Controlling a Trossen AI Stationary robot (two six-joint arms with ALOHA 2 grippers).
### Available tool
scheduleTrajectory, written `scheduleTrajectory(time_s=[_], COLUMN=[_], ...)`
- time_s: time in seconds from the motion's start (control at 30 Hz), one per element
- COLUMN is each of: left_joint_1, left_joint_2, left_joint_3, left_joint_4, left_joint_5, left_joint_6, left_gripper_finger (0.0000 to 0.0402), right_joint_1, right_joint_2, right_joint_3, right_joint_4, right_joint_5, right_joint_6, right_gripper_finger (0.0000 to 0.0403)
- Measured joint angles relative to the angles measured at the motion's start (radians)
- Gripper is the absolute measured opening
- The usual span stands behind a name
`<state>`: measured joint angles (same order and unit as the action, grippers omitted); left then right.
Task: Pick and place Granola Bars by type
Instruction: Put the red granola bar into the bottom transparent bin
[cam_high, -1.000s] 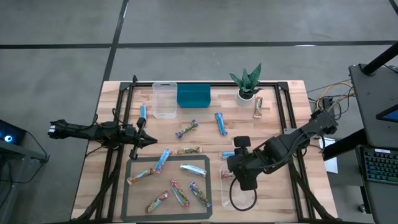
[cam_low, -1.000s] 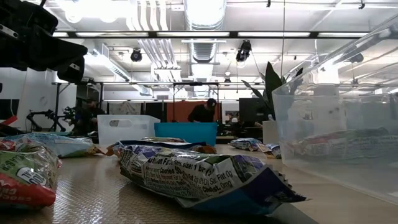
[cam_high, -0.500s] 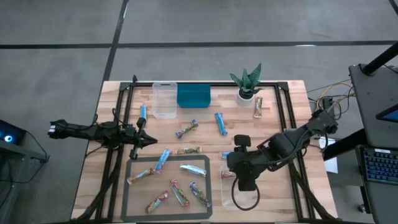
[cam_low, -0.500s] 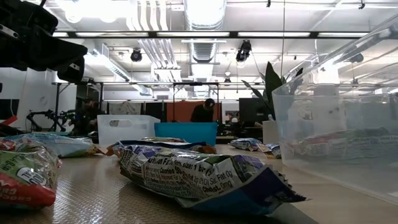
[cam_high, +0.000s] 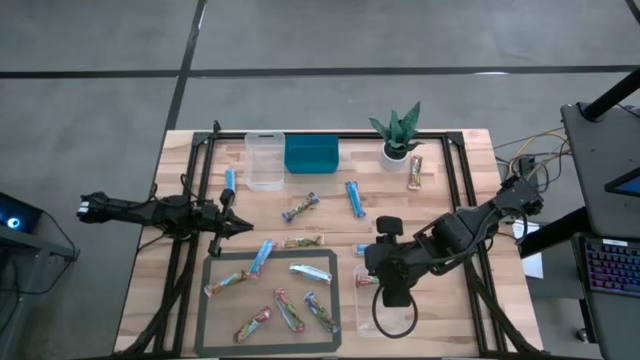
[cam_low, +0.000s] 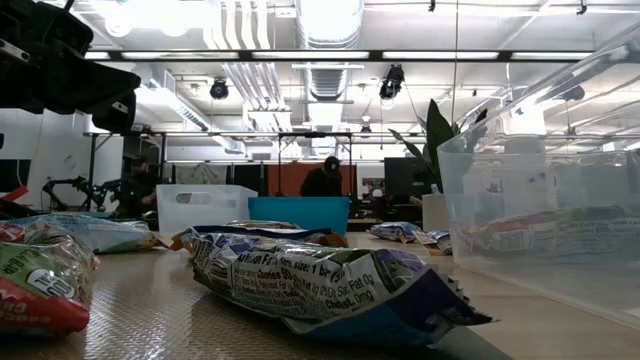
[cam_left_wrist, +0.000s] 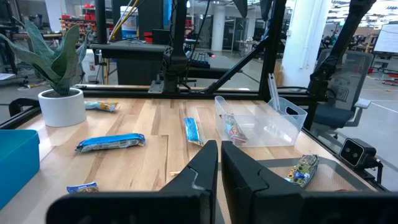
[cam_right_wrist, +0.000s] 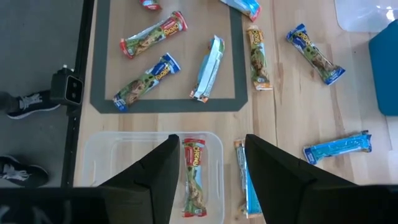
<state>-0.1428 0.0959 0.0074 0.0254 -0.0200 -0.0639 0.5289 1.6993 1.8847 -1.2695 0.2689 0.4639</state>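
Observation:
Several granola bars lie on the dark mat (cam_high: 215, 300) at the near middle, among them a silvery-white one (cam_high: 311, 271). Others are spread over the wood, such as a blue bar (cam_high: 355, 198). One red-and-green bar (cam_right_wrist: 194, 177) lies flat in the near clear tub (cam_high: 400, 318). My right gripper (cam_right_wrist: 210, 142) hangs open above that tub, pointing steeply down, with nothing between its fingers. My left gripper (cam_left_wrist: 219, 152) stays shut and level over the table's left side (cam_high: 240, 226), holding nothing.
A second clear tub (cam_high: 264, 160) and a teal bin (cam_high: 311, 154) stand at the far edge, with a potted plant (cam_high: 397, 135) to their right. A black frame rail (cam_high: 452, 190) runs along the table's right side. Wood with a few bars on it lies between the mat and the far containers.
My right gripper has risen a little above the near clear tub and stays open. The bar in the tub lies still.

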Motion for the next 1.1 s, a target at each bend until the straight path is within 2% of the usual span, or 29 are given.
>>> scheduleTrajectory(time_s=[0.27,0.47,0.57,0.73,1.1], left_joint_1=[0.000,0.000,0.000,0.000,0.000], left_joint_2=[0.000,0.000,0.000,0.000,0.000], left_joint_3=[0.000,0.000,0.000,0.000,0.000], left_joint_4=[0.000,0.010,0.019,0.018,0.001], left_joint_5=[0.000,0.000,0.000,0.002,-0.049], left_joint_6=[-0.003,-0.102,-0.198,-0.455,-0.440], left_gripper_finger=[0.0005,0.0005,0.0005,0.0005,0.0005], right_joint_1=[0.001,0.001,0.001,0.000,0.000], right_joint_2=[0.000,0.000,0.000,0.000,0.000], right_joint_3=[-0.001,-0.001,-0.002,-0.002,-0.002], right_joint_4=[0.000,0.001,0.001,0.001,0.001], right_joint_5=[0.002,0.003,0.003,0.004,0.006], right_joint_6=[-0.002,-0.003,-0.003,-0.003,-0.003], right_gripper_finger=[0.0171,0.0171,0.0171,0.0171,0.0171])
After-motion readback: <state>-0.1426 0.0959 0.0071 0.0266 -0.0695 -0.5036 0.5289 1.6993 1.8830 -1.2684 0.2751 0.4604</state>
